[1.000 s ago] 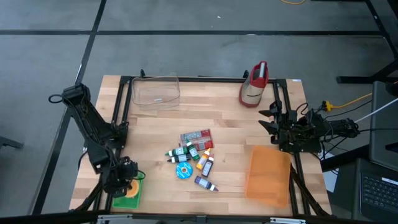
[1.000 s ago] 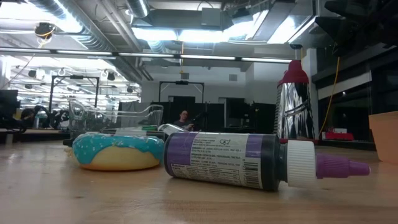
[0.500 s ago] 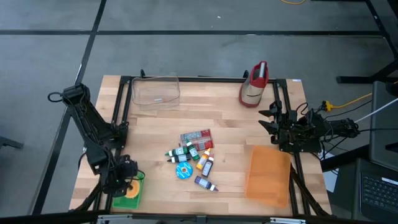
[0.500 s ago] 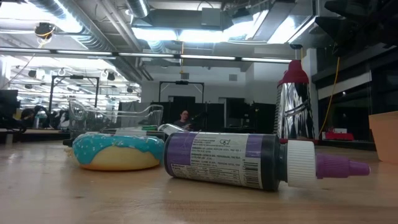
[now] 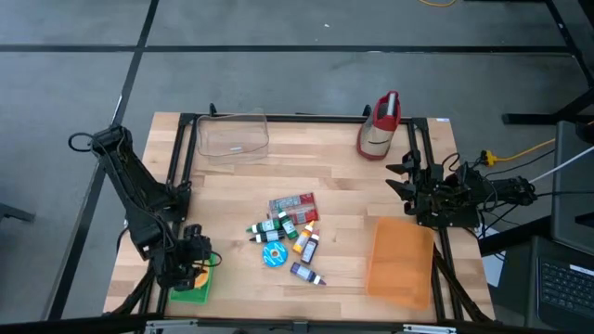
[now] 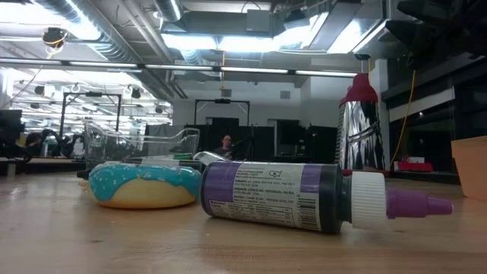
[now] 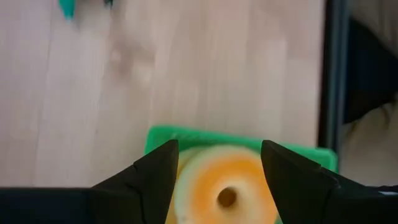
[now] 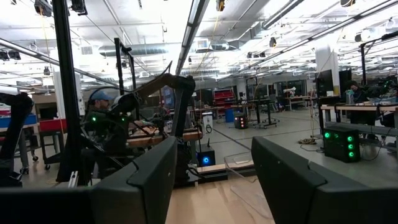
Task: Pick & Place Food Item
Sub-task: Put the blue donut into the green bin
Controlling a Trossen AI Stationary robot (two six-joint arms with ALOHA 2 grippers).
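- Orange-glazed donut (image 7: 225, 190), ring-shaped with a small hole, sits in a green tray (image 7: 205, 137) at the worktop's (image 5: 343, 199) front left corner.
- Left hand (image 7: 219, 163) hangs directly over it, fingers spread wide, one on either side, nothing gripped.
- Right hand (image 5: 401, 178) waits at the right edge, fingers wide, empty.

Orange-iced donut (image 7: 225, 186) in green tray (image 7: 186, 138)
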